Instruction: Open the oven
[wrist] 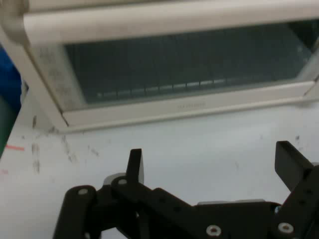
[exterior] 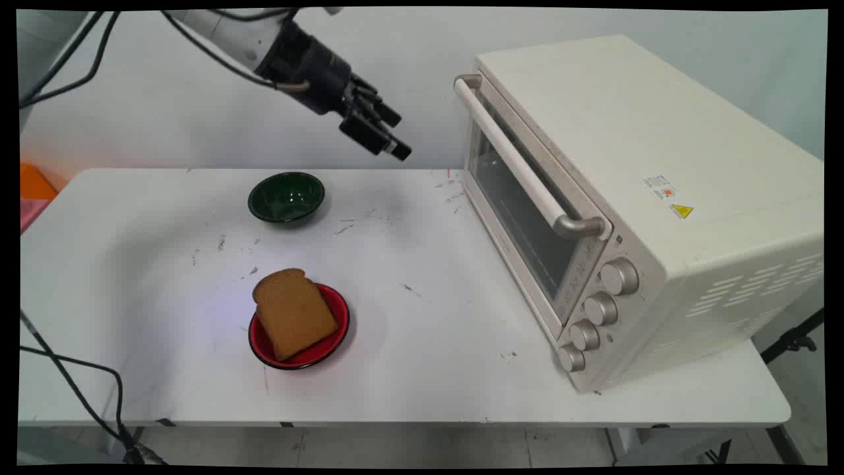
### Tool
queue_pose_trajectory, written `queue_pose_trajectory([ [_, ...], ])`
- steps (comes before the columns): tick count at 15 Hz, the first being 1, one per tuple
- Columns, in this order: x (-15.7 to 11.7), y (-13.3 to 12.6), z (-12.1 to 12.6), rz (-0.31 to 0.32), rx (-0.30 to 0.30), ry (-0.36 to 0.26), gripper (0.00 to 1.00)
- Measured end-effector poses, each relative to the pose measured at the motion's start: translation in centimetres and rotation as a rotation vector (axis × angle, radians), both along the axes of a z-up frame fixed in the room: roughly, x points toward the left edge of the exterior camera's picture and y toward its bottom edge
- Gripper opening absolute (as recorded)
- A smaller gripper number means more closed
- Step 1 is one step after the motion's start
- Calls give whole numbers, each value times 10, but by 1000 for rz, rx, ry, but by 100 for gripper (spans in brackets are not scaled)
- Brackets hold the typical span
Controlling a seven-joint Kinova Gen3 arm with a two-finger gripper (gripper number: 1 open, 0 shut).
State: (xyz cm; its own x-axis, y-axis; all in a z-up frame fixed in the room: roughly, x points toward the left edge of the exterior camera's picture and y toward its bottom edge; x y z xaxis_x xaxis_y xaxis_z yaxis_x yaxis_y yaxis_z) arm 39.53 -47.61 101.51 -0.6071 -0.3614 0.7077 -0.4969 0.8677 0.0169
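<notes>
The jaws stand wide apart and hold nothing; the gripper hangs in the air above the bench's far edge, pointing at the closed glass door of the toaster oven at the right end; a green bowl sits near the far edge; a red plate with a slice of bread lies closer to the near edge.

Oven top & right end cut off, hand view; knob labels unreadable.
</notes>
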Motion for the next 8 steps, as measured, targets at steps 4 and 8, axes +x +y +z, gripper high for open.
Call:
queue_pose_trajectory([
  [4,-19,-8,17,-8,-18,27,100],
  [8,-37,-15,30,-15,-34,50,100],
])
